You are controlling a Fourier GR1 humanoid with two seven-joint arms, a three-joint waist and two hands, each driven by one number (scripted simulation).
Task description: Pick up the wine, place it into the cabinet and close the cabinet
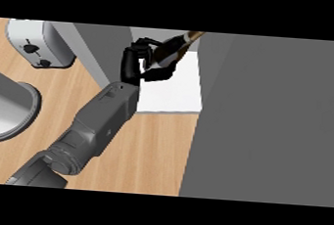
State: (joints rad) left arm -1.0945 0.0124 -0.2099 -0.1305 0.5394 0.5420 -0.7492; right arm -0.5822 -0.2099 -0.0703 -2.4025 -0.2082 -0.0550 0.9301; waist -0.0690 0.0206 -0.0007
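Left hand [139, 58]: closed round the wine bottle [168, 54], fingers curled about its dark body. Forearm entering from the lower left and reaching up into the cabinet opening. Right hand absent from the head view.

Wine bottle: held tilted, brown neck pointing up and to the right, body above the white cabinet shelf [178, 93]. Cannot be told whether its base touches the shelf or hangs just clear of it.

Cabinet: open. Broad grey door [271, 117] standing to the right of the shelf, grey side panel [95, 45] to the left, hand and bottle between them.

Beyond the cabinet: toaster [31, 43] at the upper left on the wooden counter [153, 152], metal pot [4, 108] at the left edge, both well apart from the work.

Assessment of progress: pick-up judged complete. Placement judged under way, not finished, bottle inside the opening but not released. Remaining: set the bottle upright on the shelf, let go, clear the arm from the opening, swing the door shut. Roughly halfway by this reckoning.
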